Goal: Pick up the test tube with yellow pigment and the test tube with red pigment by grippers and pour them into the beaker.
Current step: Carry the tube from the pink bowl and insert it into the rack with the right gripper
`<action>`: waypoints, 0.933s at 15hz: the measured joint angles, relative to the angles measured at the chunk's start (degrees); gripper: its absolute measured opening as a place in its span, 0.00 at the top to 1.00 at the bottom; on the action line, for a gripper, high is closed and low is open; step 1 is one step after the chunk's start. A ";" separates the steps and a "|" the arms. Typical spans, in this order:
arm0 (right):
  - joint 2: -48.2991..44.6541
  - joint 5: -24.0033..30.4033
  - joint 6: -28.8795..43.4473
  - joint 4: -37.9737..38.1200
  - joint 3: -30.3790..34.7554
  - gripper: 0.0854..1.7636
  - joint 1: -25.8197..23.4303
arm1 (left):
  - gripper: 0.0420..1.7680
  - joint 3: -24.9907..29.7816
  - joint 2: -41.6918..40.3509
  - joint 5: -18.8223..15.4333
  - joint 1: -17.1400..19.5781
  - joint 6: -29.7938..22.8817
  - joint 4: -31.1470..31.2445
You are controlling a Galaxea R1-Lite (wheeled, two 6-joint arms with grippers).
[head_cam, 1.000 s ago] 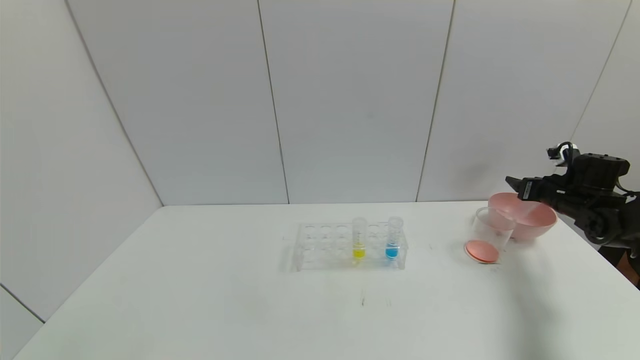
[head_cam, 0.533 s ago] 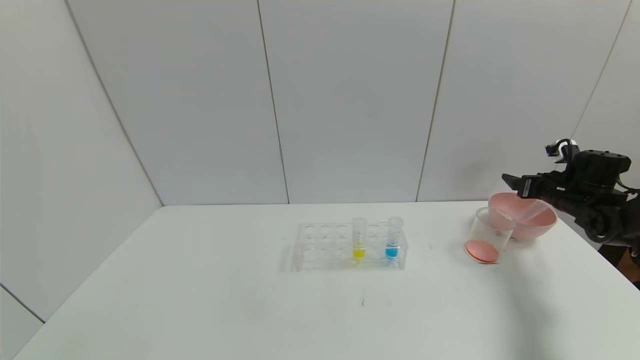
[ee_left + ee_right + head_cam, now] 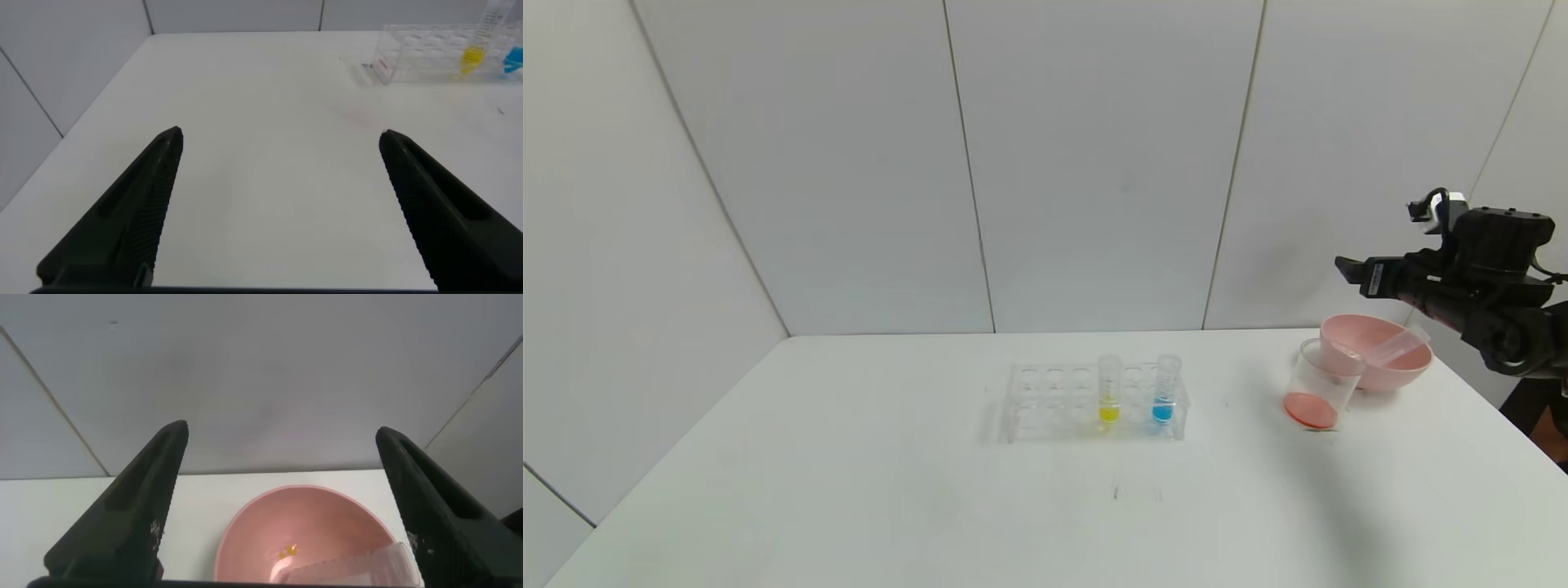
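Right gripper [image 3: 1349, 269] jaws spread above pink bowl [image 3: 1380, 376], no legible writing

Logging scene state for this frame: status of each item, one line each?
Yellow tube: upright in rack, full.
Blue tube: upright in rack.
Empty tube: lying in pink bowl.
Beaker: upright, holds red liquid.
Right end effector: open, above bowl.
Left end effector: open, idle.

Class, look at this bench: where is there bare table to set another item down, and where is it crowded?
Bare table spans the whole near edge and everything left of the clear tube rack. A narrower free strip lies between the rack and the beaker. The far right corner is crowded: the beaker stands against the pink bowl, an emptied tube lies across the bowl's rim, and the right gripper hovers above it.
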 joint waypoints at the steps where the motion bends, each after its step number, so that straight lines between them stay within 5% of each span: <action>1: -1.08 -0.93 0.05 -0.12 0.68 0.07 0.71 | 0.03 0.00 0.00 0.00 0.00 0.00 0.00; 6: -10.23 -2.73 0.54 -0.30 10.45 0.05 7.89 | 0.03 0.00 0.00 0.00 0.00 0.00 0.00; 14: -20.68 -27.42 6.01 0.32 22.97 0.04 34.72 | 0.03 0.00 0.00 0.00 0.00 0.02 0.00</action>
